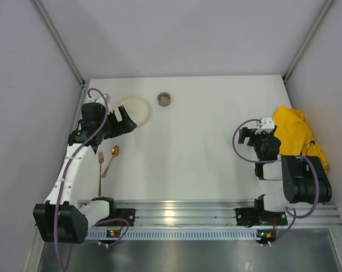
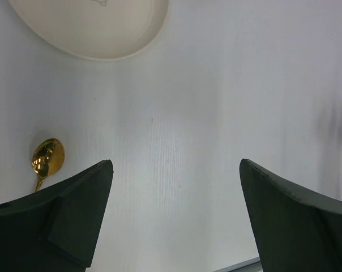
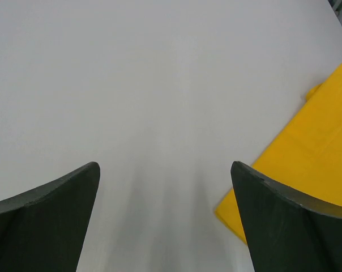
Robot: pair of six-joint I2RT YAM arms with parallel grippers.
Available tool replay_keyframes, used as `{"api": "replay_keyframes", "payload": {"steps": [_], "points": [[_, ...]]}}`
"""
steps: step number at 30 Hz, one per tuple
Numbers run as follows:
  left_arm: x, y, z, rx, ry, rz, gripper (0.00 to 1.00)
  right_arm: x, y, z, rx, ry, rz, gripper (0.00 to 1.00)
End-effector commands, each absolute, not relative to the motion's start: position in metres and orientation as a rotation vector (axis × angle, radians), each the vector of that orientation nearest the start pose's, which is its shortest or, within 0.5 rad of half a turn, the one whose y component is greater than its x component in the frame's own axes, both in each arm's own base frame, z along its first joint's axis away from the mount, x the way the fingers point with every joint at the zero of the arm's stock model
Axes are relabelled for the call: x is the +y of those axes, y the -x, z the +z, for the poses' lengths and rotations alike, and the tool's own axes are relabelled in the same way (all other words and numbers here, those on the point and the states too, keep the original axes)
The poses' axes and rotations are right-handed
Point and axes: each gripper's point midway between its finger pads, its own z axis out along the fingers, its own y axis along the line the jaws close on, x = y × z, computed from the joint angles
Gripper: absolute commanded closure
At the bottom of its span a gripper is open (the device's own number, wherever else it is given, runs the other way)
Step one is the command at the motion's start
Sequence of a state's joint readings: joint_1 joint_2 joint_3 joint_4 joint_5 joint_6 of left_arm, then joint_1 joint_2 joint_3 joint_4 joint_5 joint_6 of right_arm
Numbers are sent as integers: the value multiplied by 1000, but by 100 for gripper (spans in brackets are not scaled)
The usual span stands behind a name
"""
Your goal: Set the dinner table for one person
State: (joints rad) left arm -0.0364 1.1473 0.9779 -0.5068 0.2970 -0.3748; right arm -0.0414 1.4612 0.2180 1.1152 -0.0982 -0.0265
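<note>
On the dinner table (image 1: 188, 153), the plate (image 1: 136, 107) lies far left, with the small cup (image 1: 164, 99) near it on its right. Nearer than the plate, the fork (image 1: 100, 170) lies just left of the spoon (image 1: 111, 158). The cloth (image 1: 295, 136) lies at the right edge.

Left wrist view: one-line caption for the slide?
Open left gripper above white table; gold spoon at image left, cream plate ahead.

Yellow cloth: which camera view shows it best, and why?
The top external view: nearly all of the yellow cloth shows there, with its outline clear. The right wrist view catches only one part at its edge; the left wrist view shows none of it.
</note>
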Motion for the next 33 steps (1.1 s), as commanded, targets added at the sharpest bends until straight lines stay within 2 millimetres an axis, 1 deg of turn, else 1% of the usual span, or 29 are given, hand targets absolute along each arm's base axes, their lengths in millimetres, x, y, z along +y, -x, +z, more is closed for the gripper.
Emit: {"api": "replay_keyframes", "payload": {"steps": [1, 2, 3, 4, 5, 6, 7, 8, 11, 14, 15, 16, 17, 18, 19, 20, 21, 22, 23, 24, 25, 26, 27, 28, 29, 31, 32, 33], "points": [[-59, -316, 227, 2205, 327, -441, 1, 3, -380, 121, 1592, 81, 26, 0], [-57, -315, 222, 2237, 354, -433, 2, 3, -380, 121, 1590, 82, 27, 0], [-56, -315, 211, 2279, 395, -444, 2, 4, -380, 121, 1590, 84, 28, 0], [-77, -311, 216, 2277, 320, -611, 1, 3, -380, 121, 1590, 82, 27, 0], [-82, -306, 211, 2283, 305, -654, 1, 4, -380, 121, 1590, 84, 28, 0], [-85, -303, 213, 2268, 306, -682, 1, 3, -380, 121, 1590, 82, 27, 0], [-83, -302, 211, 2273, 350, -668, 1, 4, -380, 121, 1590, 82, 27, 0], [-77, -297, 203, 2302, 417, -632, 1, 3, -380, 121, 1590, 82, 27, 0], [-69, -291, 200, 2332, 431, -566, 1, 4, -380, 121, 1590, 84, 28, 0], [-72, -290, 208, 2316, 414, -590, 1, 3, -381, 121, 1593, 78, 22, 0], [-77, -290, 215, 2283, 394, -629, 1, -3, -382, 121, 1598, 20, 10, 0], [-79, -290, 217, 2272, 393, -648, 1, -23, -381, 121, 1600, -77, -88, 0], [-79, -290, 216, 2270, 409, -655, 1, -15, -383, 121, 1616, -93, -110, 0], [-77, -291, 216, 2268, 418, -641, 1, -18, -383, 140, 1581, -126, -144, 0], [-75, -290, 216, 2266, 427, -626, 1, -23, -384, 150, 1594, -154, -174, 0], [-71, -290, 218, 2260, 434, -596, 1, -23, -391, 160, 1682, -147, -194, 0], [-65, -289, 221, 2244, 446, -557, 1, -33, -388, 197, 1638, -201, -236, 0], [-62, -288, 222, 2238, 451, -535, 1, -37, -388, 220, 1630, -287, -217, 0], [-60, -288, 224, 2234, 454, -523, 1, -43, -387, 256, 1642, -385, -204, 0], [-60, -289, 222, 2239, 463, -518, 1, -42, -379, 277, 1606, -543, -91, 0], [-62, -290, 215, 2243, 488, -540, 1, -43, -372, 284, 1649, -572, -95, 0], [-66, -292, 208, 2260, 504, -571, 1, -45, -368, 286, 1660, -544, -120, 0], [-74, -294, 205, 2267, 499, -626, 1, -51, -365, 286, 1666, -557, -157, 0], [-82, -300, 203, 2256, 492, -695, 1, -65, -355, 269, 1733, -601, -229, 0], [-94, -300, 201, 2281, 475, -783, 1, -73, -351, 268, 1745, -637, -272, 0], [-97, -303, 204, 2278, 464, -799, 1, -82, -346, 252, 1798, -643, -297, 0], [-93, -303, 204, 2269, 465, -772, 1, -81, -346, 246, 1818, -651, -279, 0], [-91, -304, 204, 2263, 462, -756, 1, -81, -350, 231, 1873, -667, -274, 0]]}}
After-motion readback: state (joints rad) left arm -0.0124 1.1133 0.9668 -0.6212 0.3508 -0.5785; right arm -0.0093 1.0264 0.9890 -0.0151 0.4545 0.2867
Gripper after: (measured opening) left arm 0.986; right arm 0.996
